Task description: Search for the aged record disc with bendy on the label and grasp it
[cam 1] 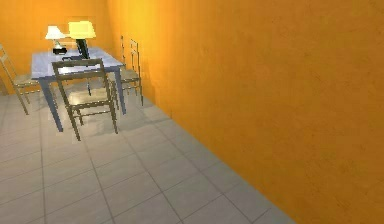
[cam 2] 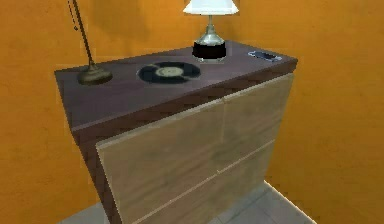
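Observation:
A dark record disc (cam 2: pixel 168 72) with a pale round label lies flat on the dark top of a wooden dresser (cam 2: pixel 180 150) in the arm side view, near the middle of the top. A table lamp with a white shade (cam 2: pixel 210 30) stands just right of the disc. A thin brass stand on a round base (cam 2: pixel 92 70) rises to the disc's left.
A small flat grey device (cam 2: pixel 264 55) lies at the dresser's right end. In the forward view a blue-grey table (cam 1: pixel 75 72) with chairs (cam 1: pixel 88 95) and two lamps (cam 1: pixel 80 34) stands at the far left, an orange wall (cam 1: pixel 270 90) runs along the right, and grey tiled floor (cam 1: pixel 130 170) lies between.

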